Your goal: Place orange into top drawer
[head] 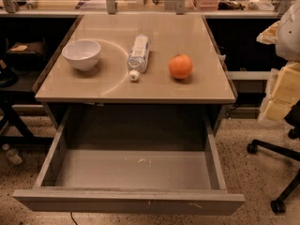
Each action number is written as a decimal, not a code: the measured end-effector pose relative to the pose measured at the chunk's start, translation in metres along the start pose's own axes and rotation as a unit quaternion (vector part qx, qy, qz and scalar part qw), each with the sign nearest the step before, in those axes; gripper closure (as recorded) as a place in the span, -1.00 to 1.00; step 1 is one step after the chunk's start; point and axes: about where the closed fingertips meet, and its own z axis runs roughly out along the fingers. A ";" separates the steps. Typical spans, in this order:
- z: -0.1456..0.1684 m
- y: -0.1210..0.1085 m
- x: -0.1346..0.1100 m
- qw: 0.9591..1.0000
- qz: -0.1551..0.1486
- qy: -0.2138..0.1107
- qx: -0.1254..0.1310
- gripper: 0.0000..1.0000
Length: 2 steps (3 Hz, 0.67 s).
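The orange sits on the tan tabletop, right of centre, with its stem spot facing up. The top drawer is pulled out wide below the table's front edge, and its flat grey bottom is bare. My gripper shows as pale yellow and white parts at the right edge of the view. It is well to the right of the orange, off the table, and touches nothing.
A white bowl stands on the table's left. A clear plastic water bottle lies on its side in the middle, cap toward the front. An office chair base stands on the floor at right. Cluttered shelves run behind the table.
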 end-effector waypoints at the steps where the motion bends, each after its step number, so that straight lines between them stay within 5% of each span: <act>1: 0.001 -0.009 -0.009 1.000 -0.003 -0.004 0.004 -1.00; 2: 0.009 -0.029 -0.031 1.000 -0.012 -0.004 0.005 -1.00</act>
